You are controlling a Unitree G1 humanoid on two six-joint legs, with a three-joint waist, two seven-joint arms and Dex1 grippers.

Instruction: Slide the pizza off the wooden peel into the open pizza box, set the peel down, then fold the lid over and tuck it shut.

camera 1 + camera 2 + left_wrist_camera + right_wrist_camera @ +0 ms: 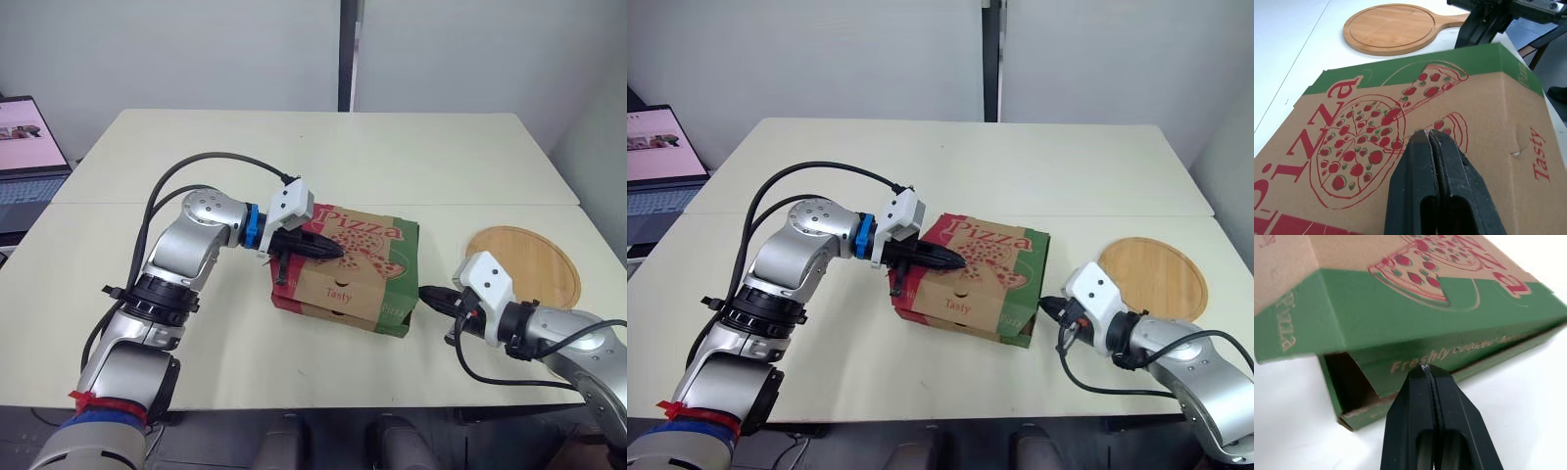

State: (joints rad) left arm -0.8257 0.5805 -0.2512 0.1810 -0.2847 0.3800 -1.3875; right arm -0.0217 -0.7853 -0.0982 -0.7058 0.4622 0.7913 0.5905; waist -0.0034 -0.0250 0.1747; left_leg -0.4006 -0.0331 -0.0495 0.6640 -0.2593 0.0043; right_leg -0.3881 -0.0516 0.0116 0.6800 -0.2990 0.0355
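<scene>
You've both clenched empty: left gripper (pixel 333 250) on the pizza box (pixel 338 290) lid, right gripper (pixel 427 294) at its side, wooden peel (pixel 524 264) just beyond. Your right wrist view reveals the side flap (pixel 1376 318) gaping.

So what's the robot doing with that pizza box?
It's closing the pizza box. The left gripper, fingers shut, lies on top of the lid, and the right gripper, also shut, points at the green side, where the lid isn't tucked in yet. The wooden peel sits empty on the table nearby.
</scene>
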